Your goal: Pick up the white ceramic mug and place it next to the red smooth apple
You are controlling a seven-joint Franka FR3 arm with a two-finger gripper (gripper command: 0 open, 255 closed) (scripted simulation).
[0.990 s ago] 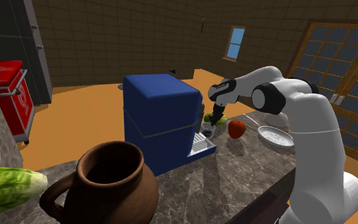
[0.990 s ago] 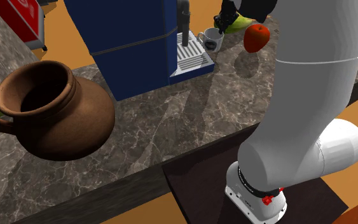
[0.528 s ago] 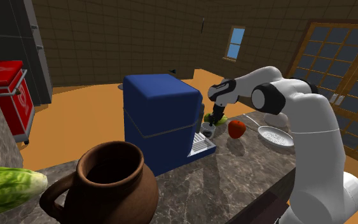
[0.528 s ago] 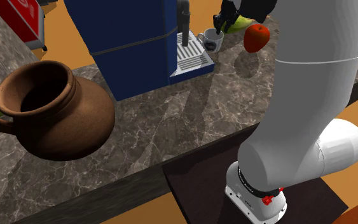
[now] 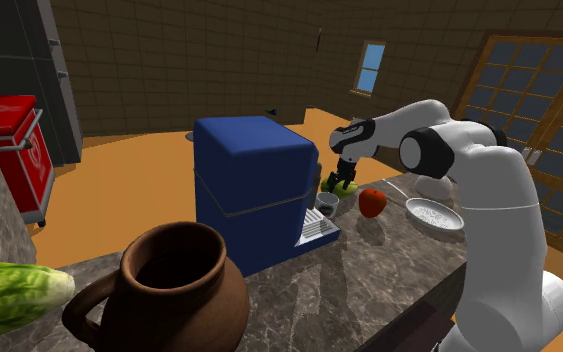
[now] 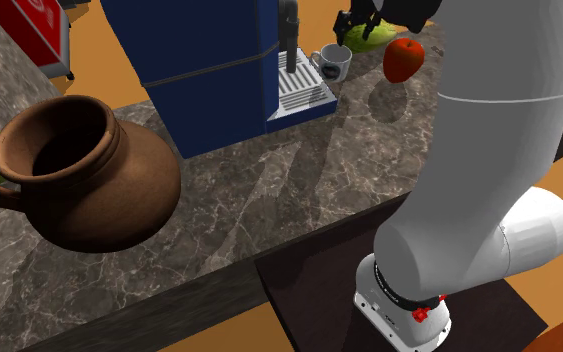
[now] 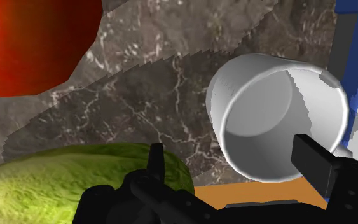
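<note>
Over to the end effector point(image 5: 341, 184): hanging just above the green vegetable beside the white mug point(image 5: 327, 203), spread wide, pinching nothing. From the wrist, showing two black fingers point(image 7: 315, 159) standing well apart, with the mug's open mouth off to one side, closer to one finger than the other. Empty inside, by the look of it.

Down to the mug itself: sitting upright on the marbled desk point(image 5: 389, 270), tucked right beside the drip tray point(image 6: 303, 90) of the big blue coffee machine point(image 5: 249, 180). On to the red apple point(image 5: 372, 202): resting on the same desk, near the mug on the side away from the machine, with a clear strip of stone between the two. Not touching.

Behind both, toward the far edge of the desk: a green leafy vegetable point(image 7: 56, 184), lying under the hand. Further to the shoulder view's right, past the apple: a shallow pale bowl point(image 5: 432, 214).

Closer to the camera, at the shoulder view's lower left: a brown clay jug point(image 5: 174, 290) with its handle turned leftward, and beside it a second green vegetable point(image 5: 14, 297). Off the desk, at the left edge: a red cart point(image 5: 9, 150) on the orange floor point(image 5: 119, 180).
</note>
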